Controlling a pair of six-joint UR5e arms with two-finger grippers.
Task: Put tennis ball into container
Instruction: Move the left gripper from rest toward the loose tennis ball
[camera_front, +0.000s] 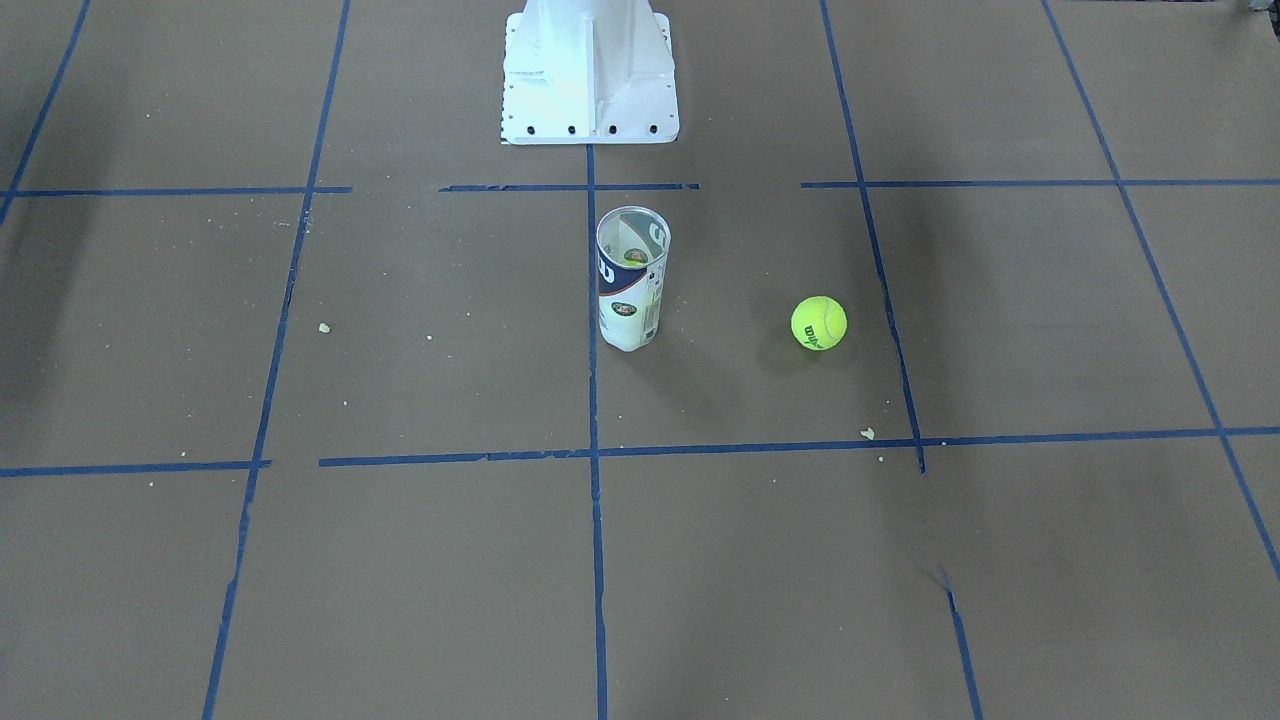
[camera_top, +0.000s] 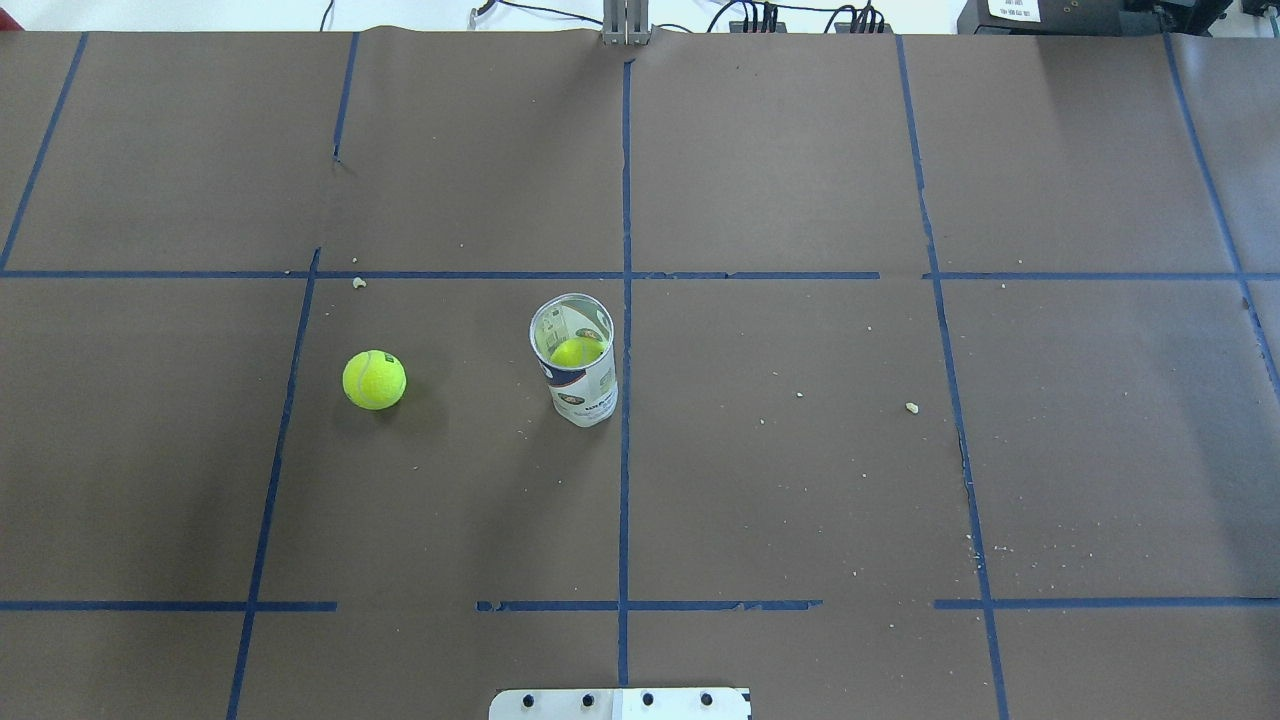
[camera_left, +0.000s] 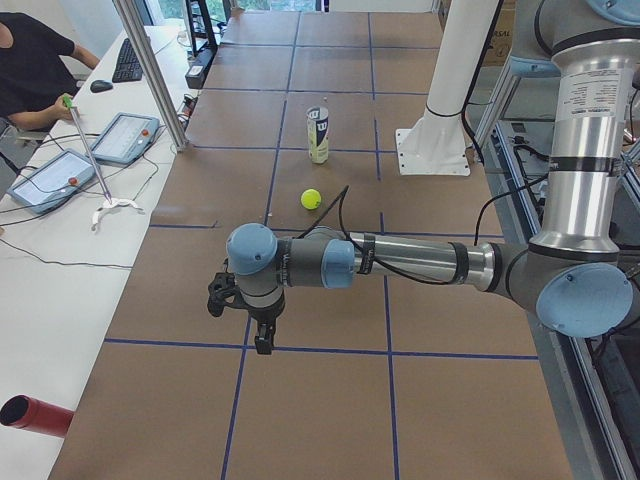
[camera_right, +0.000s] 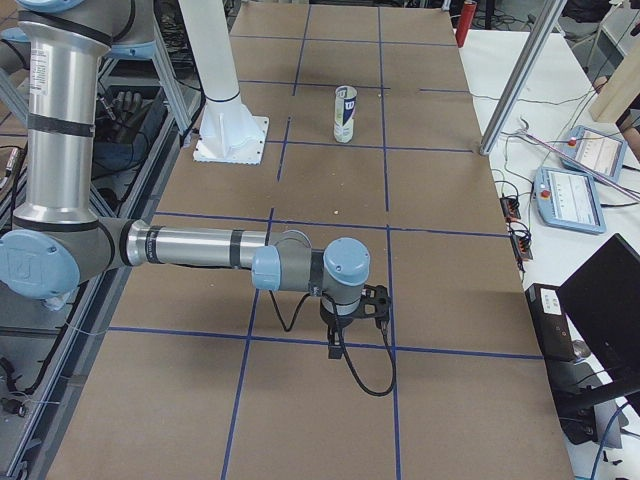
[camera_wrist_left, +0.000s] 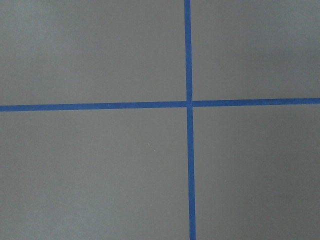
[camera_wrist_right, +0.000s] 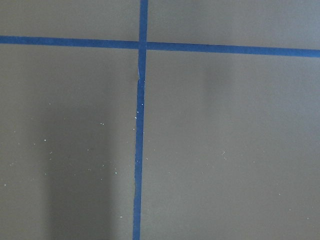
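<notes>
Jaws of the left gripper (camera_left: 262, 345) and right gripper (camera_right: 333, 350): I cannot tell their state (side views only). Seen from overhead, the tennis ball (camera_top: 374, 379) lies at 9 o'clock of the upright container (camera_top: 580, 385), well apart.

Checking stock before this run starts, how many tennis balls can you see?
2. One tennis ball lies loose on the table, on the robot's left of the container; a second ball sits inside the container, seen through its open top. Another could be hidden lower down.
</notes>
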